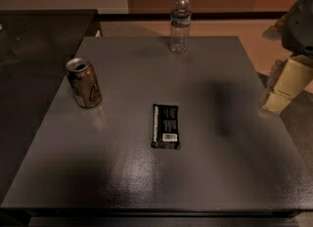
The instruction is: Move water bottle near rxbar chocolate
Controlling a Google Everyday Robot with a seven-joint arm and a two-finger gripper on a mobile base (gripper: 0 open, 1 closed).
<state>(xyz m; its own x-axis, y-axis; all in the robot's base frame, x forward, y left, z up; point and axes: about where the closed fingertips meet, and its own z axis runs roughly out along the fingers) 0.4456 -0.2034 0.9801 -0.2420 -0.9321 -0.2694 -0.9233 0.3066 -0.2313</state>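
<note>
The water bottle (180,21), clear with a white cap and a dark label band, stands upright at the far edge of the grey table (210,172). The rxbar chocolate (166,125), a flat black bar with a white barcode patch at its near end, lies near the table's middle. My gripper (285,88), beige under a dark arm body, hangs at the right edge of the view, just off the table's right side, far from the bottle and holding nothing that I can see.
A brown-gold drink can (84,82), opened, stands upright on the left part of the table. A dark counter (34,45) adjoins the table on the left. The arm's shadow (222,106) falls right of the bar.
</note>
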